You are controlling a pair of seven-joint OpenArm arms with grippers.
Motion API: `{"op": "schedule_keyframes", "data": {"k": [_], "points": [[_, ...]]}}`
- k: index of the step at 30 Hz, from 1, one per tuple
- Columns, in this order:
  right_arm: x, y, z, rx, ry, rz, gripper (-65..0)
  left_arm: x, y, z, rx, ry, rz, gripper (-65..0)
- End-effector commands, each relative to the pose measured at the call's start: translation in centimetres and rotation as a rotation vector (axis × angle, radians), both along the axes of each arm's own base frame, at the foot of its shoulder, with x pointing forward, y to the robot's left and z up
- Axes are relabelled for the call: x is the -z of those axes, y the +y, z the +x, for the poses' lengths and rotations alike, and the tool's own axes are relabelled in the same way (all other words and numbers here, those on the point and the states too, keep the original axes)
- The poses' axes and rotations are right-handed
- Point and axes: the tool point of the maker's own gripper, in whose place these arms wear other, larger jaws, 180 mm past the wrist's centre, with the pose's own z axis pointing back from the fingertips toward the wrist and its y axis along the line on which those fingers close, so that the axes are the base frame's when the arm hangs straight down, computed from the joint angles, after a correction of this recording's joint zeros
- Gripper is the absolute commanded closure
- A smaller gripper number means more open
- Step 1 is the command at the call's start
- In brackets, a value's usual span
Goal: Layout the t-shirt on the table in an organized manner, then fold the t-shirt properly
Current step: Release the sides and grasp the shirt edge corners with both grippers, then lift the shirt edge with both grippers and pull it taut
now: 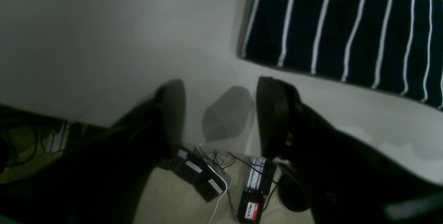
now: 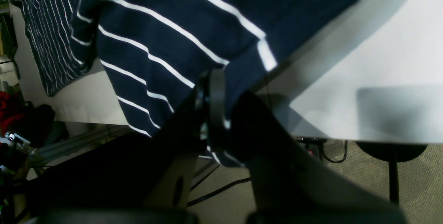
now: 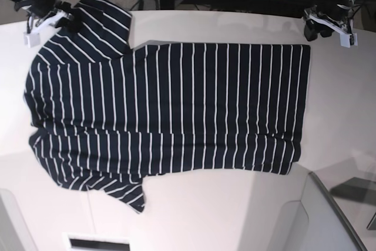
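Nearest the robot, the right hand (image 2: 218,94) is pinching a fold of the t-shirt (image 3: 200,86) near the sleeve, at about eleven o'clock in the base view; the left hand (image 3: 330,27), at about one o'clock, stands with its fingers spread, nothing between them, just beside the hem corner. The step in hand looks to be laying out: the shirt is spread sideways across the middle of the table (image 3: 235,221), and its sleeve end wants straightening before a proper fold. The next move, I judge, calls for the right hand to draw its pinch outward and smooth the bunching, with the left ready to take the hem corner. Too hard a pull could skew the whole body. As for looks, the cloth is dark navy with thin white stripes, soft and limp. The near sleeve is creased and gathered around the grip; beyond it the body lies fairly flat, its stripes mostly even. Farther out a long crease bends them, and at seven o'clock the far sleeve lies rumpled, its end sticking outward.
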Motion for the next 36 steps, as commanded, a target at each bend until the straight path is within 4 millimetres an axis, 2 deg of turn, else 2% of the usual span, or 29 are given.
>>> {"op": "schedule_keyframes", "data": {"k": [1,3,4,9,19,25,27,28,30,33,36], "points": [[0.8,-0.8,-1.5,-0.022,0.076,-0.043,-0.2,-0.9,0.8,0.5,0.000,-0.032,0.017,-33.1],[0.8,-0.8,-1.6,-0.022,0.077,-0.043,-0.2,-1.0,0.7,0.8,-0.001,-0.039,0.016,-33.1],[0.8,-0.8,-1.6,-0.022,0.077,-0.043,-0.2,-1.2,0.7,1.6,-0.001,-0.056,0.016,-33.1],[0.8,-0.8,-1.6,-0.023,0.079,-0.042,-0.2,-0.3,-0.1,3.1,-0.028,-0.076,-0.029,-33.1],[0.8,-0.8,-1.8,-0.026,0.085,-0.040,-0.2,1.5,-0.9,3.3,-0.055,-0.050,-0.080,-32.6],[0.8,-0.8,-1.7,-0.027,0.085,-0.040,-0.2,2.4,-3.7,4.1,0.025,-0.028,-0.112,-31.6],[0.8,-0.8,-1.8,-0.027,0.086,-0.040,-0.2,2.5,-3.9,4.0,0.031,-0.023,-0.114,-25.7],[0.8,-0.8,-1.8,-0.027,0.086,-0.040,0.0,2.5,-3.9,4.0,0.030,-0.023,-0.116,-19.6],[0.8,-0.8,-1.7,-0.028,0.085,-0.042,0.0,2.5,-4.0,4.0,0.032,-0.019,-0.117,-1.2],[0.2,-1.1,-1.3,-0.039,0.066,-0.063,0.0,2.2,-3.8,4.2,0.038,-0.025,-0.109,0.0],[-1.7,-2.0,-1.1,-0.075,0.036,-0.130,0.0,1.3,-3.5,3.6,0.061,-0.031,-0.076,0.0]]}}
